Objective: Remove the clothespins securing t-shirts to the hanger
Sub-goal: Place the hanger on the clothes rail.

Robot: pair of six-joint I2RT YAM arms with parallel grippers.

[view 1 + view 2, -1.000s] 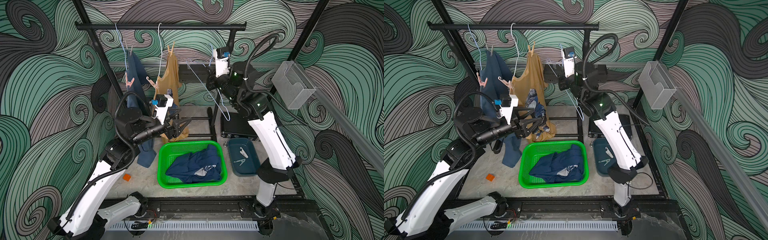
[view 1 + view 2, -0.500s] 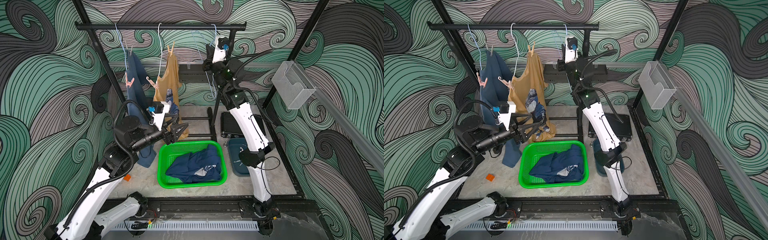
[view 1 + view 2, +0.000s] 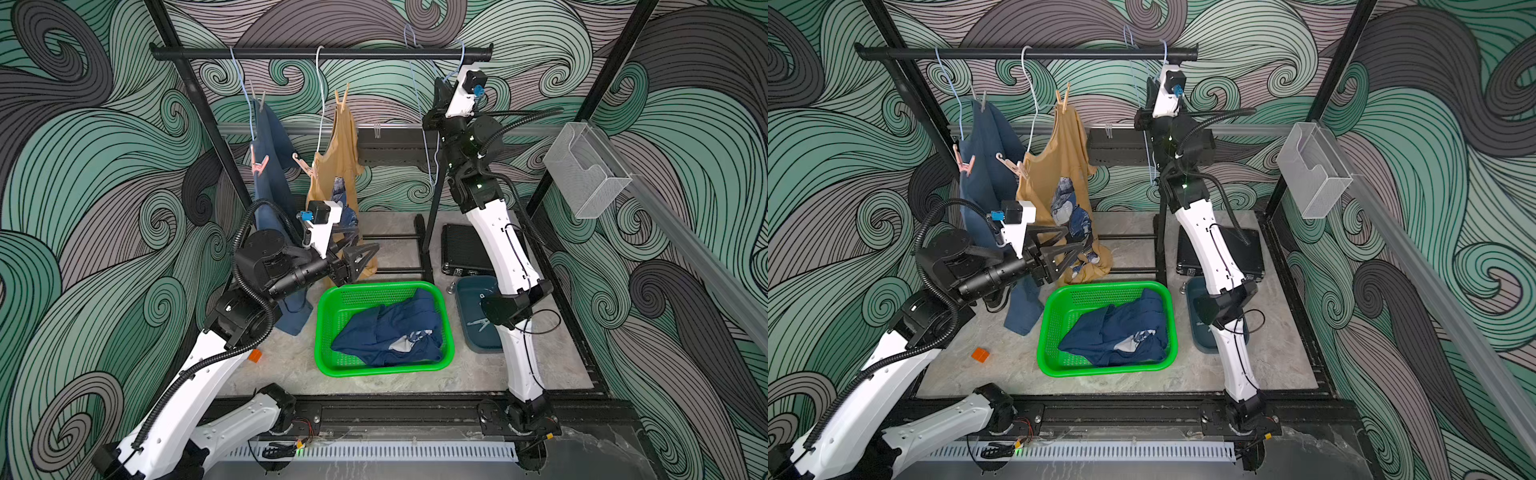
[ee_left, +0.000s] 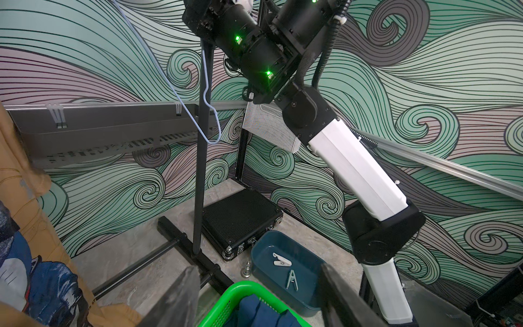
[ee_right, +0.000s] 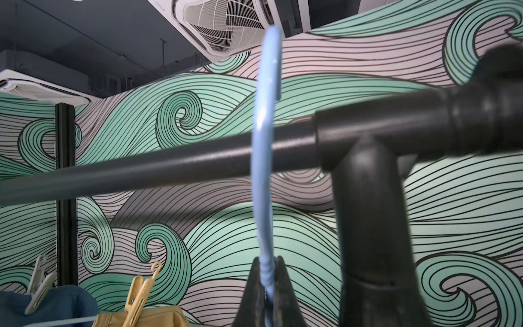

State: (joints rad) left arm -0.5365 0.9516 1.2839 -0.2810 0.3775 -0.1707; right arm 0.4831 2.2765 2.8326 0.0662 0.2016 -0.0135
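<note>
Wrapped on all sides in wave-swirl wallpaper (image 3: 83, 174): teal, grey & mauve w/ black linework. Floored in mottled grey stone-look slab (image 3: 286, 370). Framed by black corner posts (image 3: 611, 70), w/ aluminium rail (image 3: 690, 249) slanting along one side & wire-mesh bin (image 3: 582, 174) fixed to it. Backed by dark perforated tray (image 4: 107, 127) along the far wall. Furnished w/ black ribbed case (image 3: 457, 249) on the floor. Lit evenly. Topped, per right wrist view, by dark ceiling (image 5: 70, 34) w/ two white AC cassettes (image 5: 223, 25).

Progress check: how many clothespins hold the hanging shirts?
4: grey clothespin and pink clothespin on the blue t-shirt; tan clothespin and hooked clothespin on the mustard t-shirt. Folds may hide more.
</note>
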